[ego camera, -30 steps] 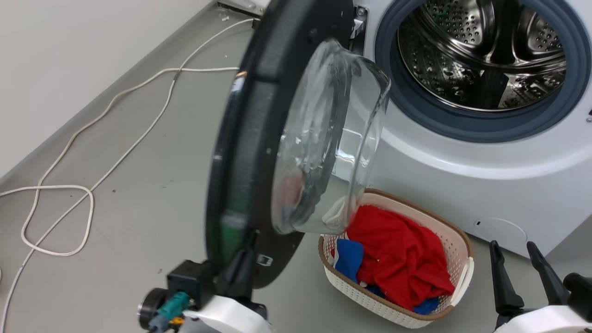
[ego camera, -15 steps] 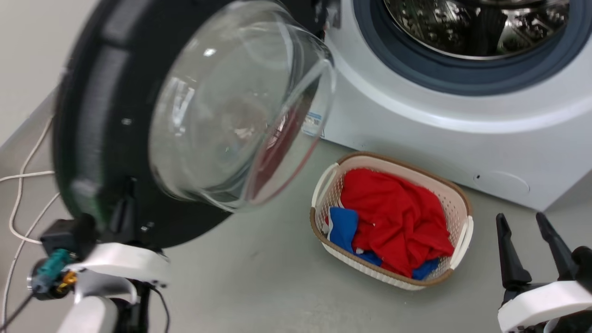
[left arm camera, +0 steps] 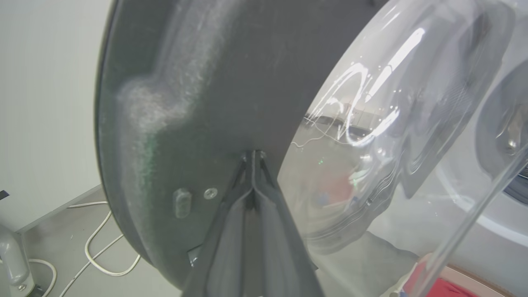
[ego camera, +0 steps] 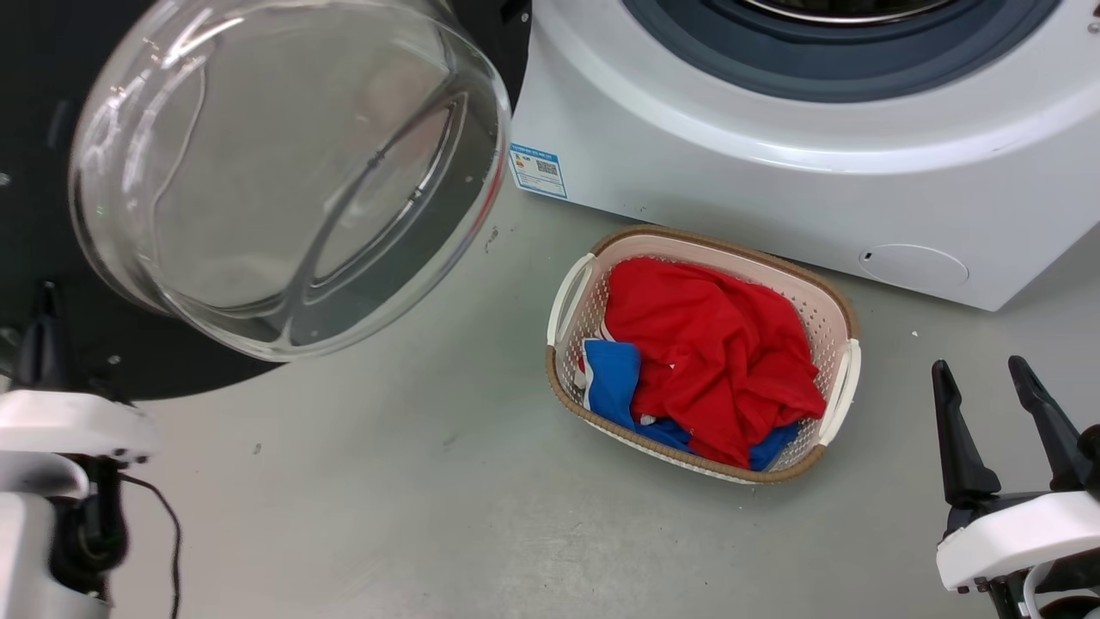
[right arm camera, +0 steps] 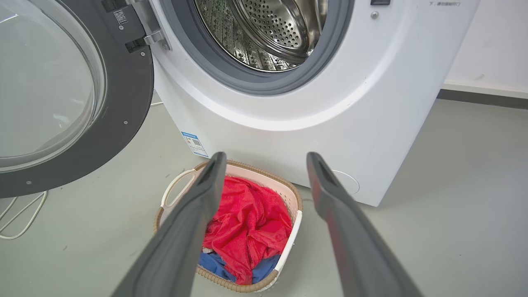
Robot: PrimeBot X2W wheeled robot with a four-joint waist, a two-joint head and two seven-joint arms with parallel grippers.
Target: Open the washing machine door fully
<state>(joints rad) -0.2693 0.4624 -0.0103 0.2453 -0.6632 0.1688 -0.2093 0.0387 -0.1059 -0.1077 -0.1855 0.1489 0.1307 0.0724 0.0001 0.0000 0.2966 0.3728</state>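
Pincer work, nearest first: keeping the left pincer (left arm camera: 252,159) clenched, fingers pressed together on nothing, tips bearing against the grey inner face of the door (left arm camera: 198,82) just beside the glass bowl (left arm camera: 392,123). Idling at lower right with the right pincer (ego camera: 980,370) released, fingers spread and touching nothing, hanging over the floor (ego camera: 387,481) near the basket (ego camera: 825,292). Swinging the door wider than a second ago: then standing nearly edge-on in front of the drum, now turning its whole inner side and bowl toward the head camera, well to the left of the machine (ego camera: 730,172). Allowing for the head camera shifting as well, yet still reading a real swing from the angle at the hinge (right arm camera: 144,39) in the right wrist view. Leaving the mouth of the drum (right arm camera: 264,33) entirely uncovered. Judging the opening as nearly finished, possibly needing one last nudge to reach the hinge's stop.
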